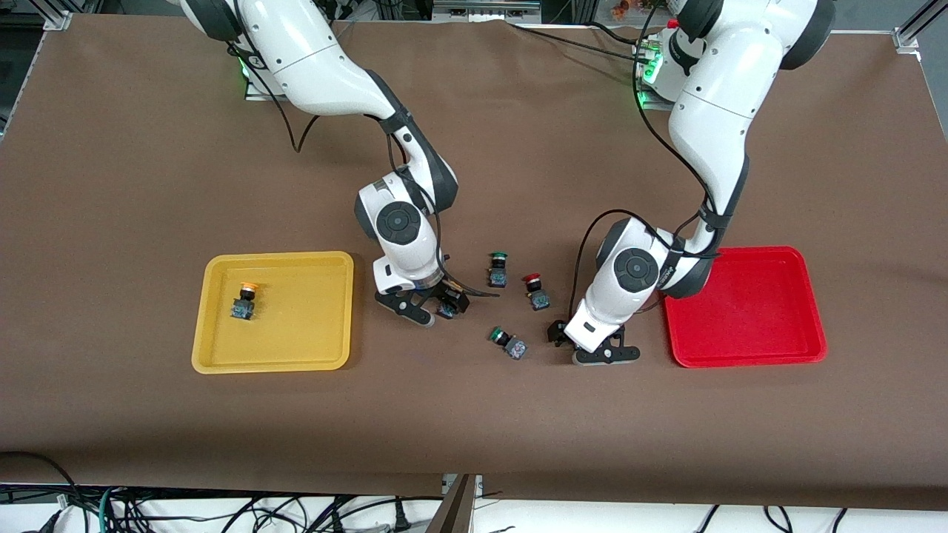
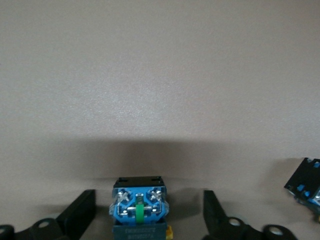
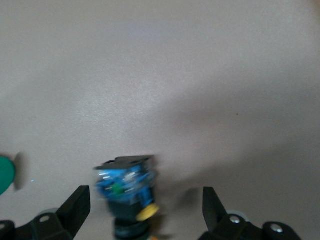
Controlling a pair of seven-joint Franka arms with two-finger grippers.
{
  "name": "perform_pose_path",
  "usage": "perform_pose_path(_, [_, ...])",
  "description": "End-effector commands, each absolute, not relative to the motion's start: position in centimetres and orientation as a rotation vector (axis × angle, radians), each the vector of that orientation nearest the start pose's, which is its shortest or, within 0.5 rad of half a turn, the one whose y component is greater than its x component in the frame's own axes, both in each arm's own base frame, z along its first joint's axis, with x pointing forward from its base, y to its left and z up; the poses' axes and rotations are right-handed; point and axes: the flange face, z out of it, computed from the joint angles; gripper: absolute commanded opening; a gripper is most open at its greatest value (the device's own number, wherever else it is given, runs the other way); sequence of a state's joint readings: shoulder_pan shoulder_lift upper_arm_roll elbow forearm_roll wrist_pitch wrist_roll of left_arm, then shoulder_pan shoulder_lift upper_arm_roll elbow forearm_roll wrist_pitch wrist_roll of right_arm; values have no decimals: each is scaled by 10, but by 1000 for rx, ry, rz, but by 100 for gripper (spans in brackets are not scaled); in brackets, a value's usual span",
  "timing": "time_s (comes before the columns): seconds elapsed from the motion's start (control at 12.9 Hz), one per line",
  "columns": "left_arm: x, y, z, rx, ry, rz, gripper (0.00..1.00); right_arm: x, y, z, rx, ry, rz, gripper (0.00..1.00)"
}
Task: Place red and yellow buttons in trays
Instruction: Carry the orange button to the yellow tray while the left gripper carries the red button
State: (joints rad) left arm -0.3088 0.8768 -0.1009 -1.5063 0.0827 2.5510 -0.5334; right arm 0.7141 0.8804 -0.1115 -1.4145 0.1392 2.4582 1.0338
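Front view: my right gripper (image 1: 426, 311) sits low beside the yellow tray (image 1: 215, 354), fingers spread around a yellow-capped button (image 3: 127, 192). One yellow button (image 1: 244, 300) stands in that tray. My left gripper (image 1: 592, 348), fingers apart around another button (image 2: 139, 207), is beside the red tray (image 1: 748, 352).

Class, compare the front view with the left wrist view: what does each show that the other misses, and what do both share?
Front only: yellow tray holding an orange-capped button, empty red tray, red-capped button, right gripper low beside the yellow tray. Left wrist only: a blue-based button between the open fingers, cap unseen. Both: left gripper low over the brown table cover.
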Motion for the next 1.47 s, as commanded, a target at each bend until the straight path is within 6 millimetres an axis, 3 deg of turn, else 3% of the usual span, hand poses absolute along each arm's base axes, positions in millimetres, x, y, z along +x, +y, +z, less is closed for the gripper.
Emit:
perform_pose_path(0.0, [655, -276, 162, -3185, -151, -167, 20, 607, 437, 200, -2916, 709, -188, 99])
perform_pose_path(0.08, [655, -274, 171, -3169, -143, -121, 4, 606, 439, 200, -2913, 711, -187, 99])
perform_pose_path(0.23, [655, -258, 218, -3107, -164, 5, 0, 605, 439, 195, -2920, 707, -187, 99])
perform_pose_path(0.31, [656, -237, 240, -3070, -143, 67, 0, 604, 439, 191, -2935, 687, -193, 99])
perform_pose_path(0.39, [658, -219, 256, -3042, -9, 108, 0, 603, 439, 186, -2949, 671, -197, 78])
perform_pose_path(0.46, [663, -190, 266, -3025, 99, 146, 0, 602, 439, 185, -2960, 650, -203, 33])
perform_pose_path(0.54, [671, -152, 274, -3024, 173, 175, 0, 602, 439, 185, -2964, 641, -207, 2])
perform_pose_path(0.62, [677, -120, 283, -3027, 263, 176, 0, 602, 439, 185, -2970, 619, -208, 0])
perform_pose_path(0.77, [683, -58, 279, -3025, 414, 208, 0, 605, 437, 192, -2981, 556, -216, 0])
perform_pose_path(0.85, [681, -39, 268, -3022, 478, 244, 0, 615, 425, 208, -2977, 554, -226, 0])
perform_pose_path(0.93, [676, -21, 244, -3023, 524, 291, 2, 627, 401, 221, -3015, 541, -164, 0])
perform_pose_path(1.01, [675, -4, 234, -3030, 536, 289, 8, 638, 376, 237, -3065, 462, -93, 0])
perform_pose_path(1.16, [673, -10, 235, -3033, 534, 296, 100, 662, 310, 259, -3132, 241, 32, 0])
perform_pose_path(1.24, [674, -15, 240, -3047, 526, 281, 100, 672, 275, 260, -3151, 145, 90, 0])
perform_pose_path(1.39, [679, -58, 266, -3082, 529, 206, 100, 684, 222, 253, -3160, 22, 159, 0])
